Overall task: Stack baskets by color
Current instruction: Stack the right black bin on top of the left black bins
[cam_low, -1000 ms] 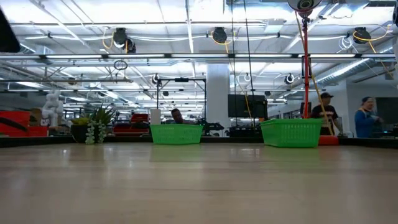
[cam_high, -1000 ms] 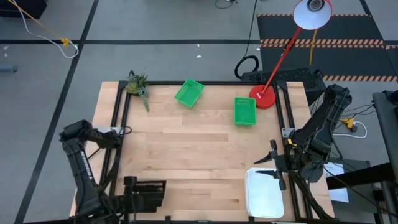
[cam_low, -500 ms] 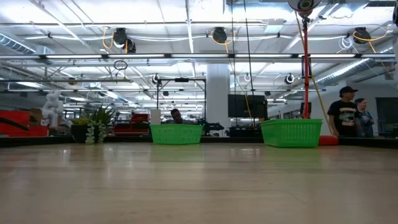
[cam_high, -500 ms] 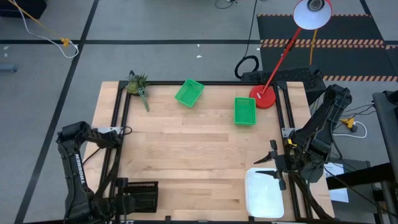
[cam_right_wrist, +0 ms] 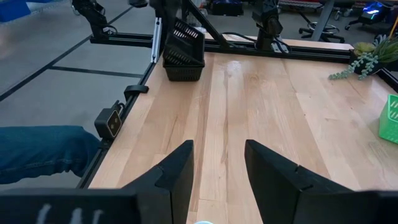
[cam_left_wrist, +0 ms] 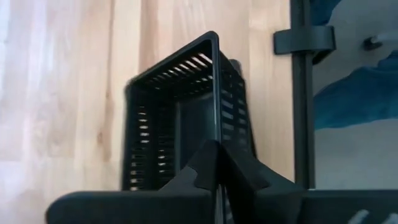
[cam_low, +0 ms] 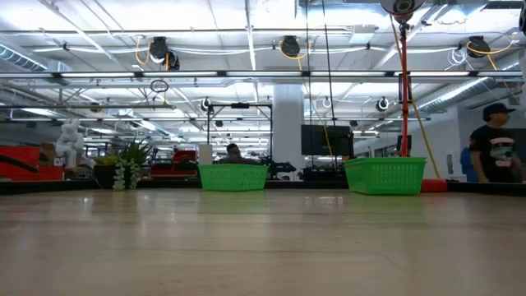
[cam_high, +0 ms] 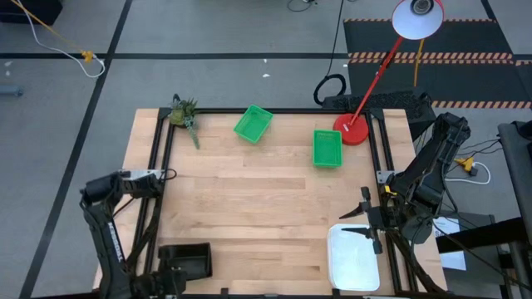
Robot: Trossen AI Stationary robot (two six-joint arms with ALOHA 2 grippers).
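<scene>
got a black basket [cam_left_wrist: 186, 124] pinched in my left gripper [cam_left_wrist: 217, 180]
it's tilted at the table's [cam_high: 249, 208] near-left corner; my right gripper [cam_right_wrist: 217, 168] waits, fingers apart.

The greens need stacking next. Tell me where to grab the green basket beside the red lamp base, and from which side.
Pinch the green basket by its near short wall, straight down from above, with the open right end effector. It sits flat, mouth up, rim exposed; the red lamp base crowds its far right corner, so the near end likely gives more room.
</scene>
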